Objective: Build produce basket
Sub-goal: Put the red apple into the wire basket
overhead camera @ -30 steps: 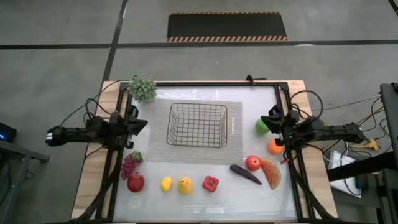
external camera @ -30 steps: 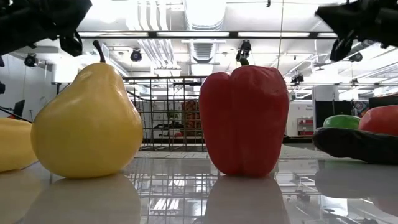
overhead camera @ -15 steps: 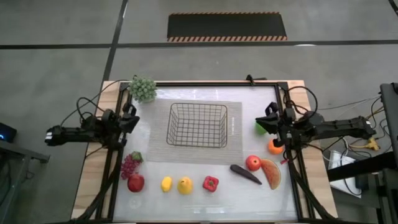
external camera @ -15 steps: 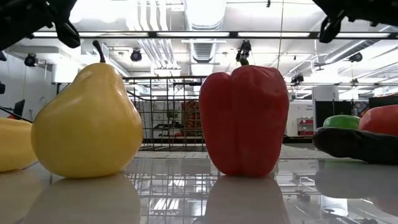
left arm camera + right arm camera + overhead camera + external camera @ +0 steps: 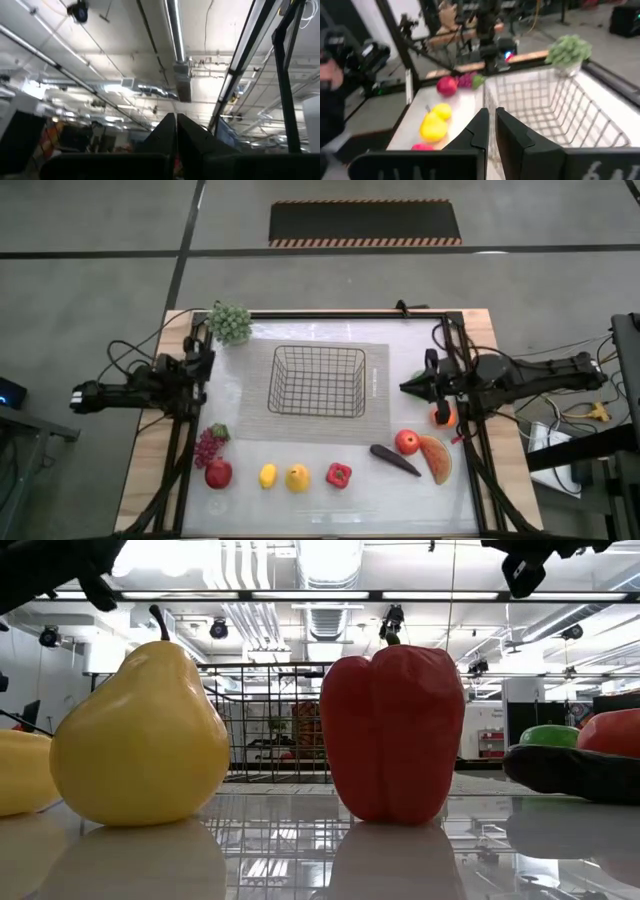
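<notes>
Right hand (image 5: 405, 387), fingers closed and empty as I see it, hovers beside the basket (image 5: 317, 381); left hand (image 5: 204, 358) is pinched shut at the desk's (image 5: 300, 510) left edge.

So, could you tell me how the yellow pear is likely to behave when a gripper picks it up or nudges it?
The pear stands upright on its broad base, so a push up near its narrow neck would probably tip it. Once down, its rounded body would likely roll. Its glossy skin looks smooth, so fingers may slip unless they close around the wide lower half.
</notes>
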